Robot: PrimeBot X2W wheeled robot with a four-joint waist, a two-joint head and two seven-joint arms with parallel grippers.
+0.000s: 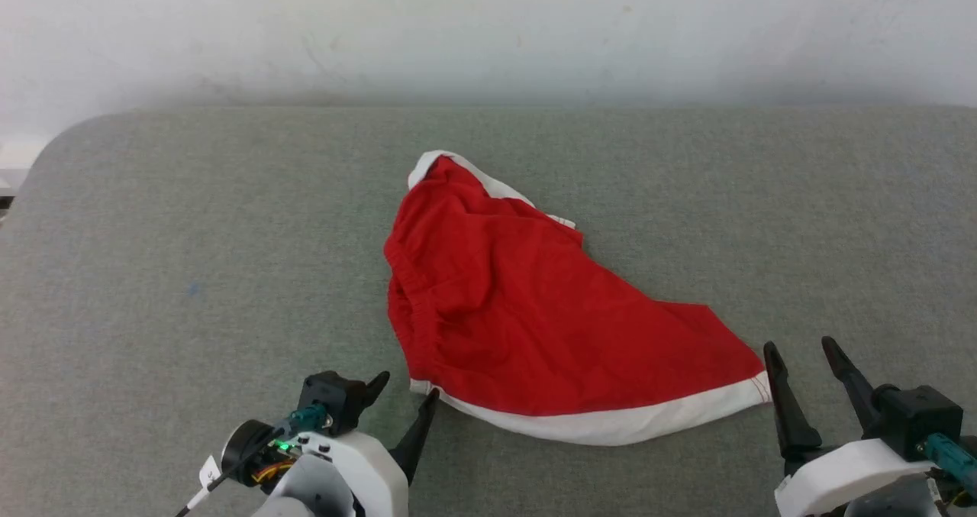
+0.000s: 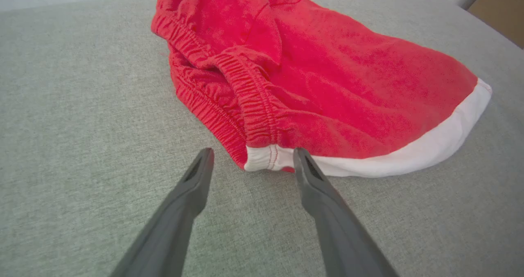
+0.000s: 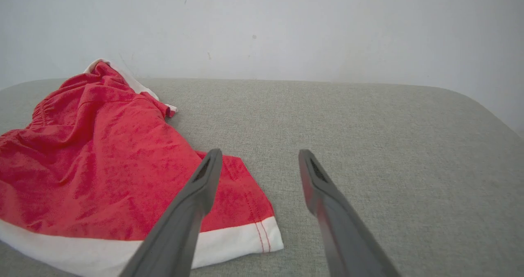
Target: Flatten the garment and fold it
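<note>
Grey fabric surface [image 1: 191, 273] runs back to a pale wall [image 1: 488, 28]. At its middle the garment [image 1: 519, 311] lies crumpled, gathered waistband [image 2: 254, 101] leftward, white band [image 1: 611, 425] along the near edge. The left gripper [image 1: 407, 387], spread wide and empty, sits at the near-left corner, perhaps touching it. The right gripper [image 1: 798, 344], equally wide and empty, is just beside the near-right corner.

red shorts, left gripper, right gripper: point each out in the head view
red shorts [image 1: 534, 318], head view, middle of the red fabric
left gripper [image 1: 410, 385], head view, midway between its fingertips
right gripper [image 1: 799, 344], head view, midway between its fingertips
</note>
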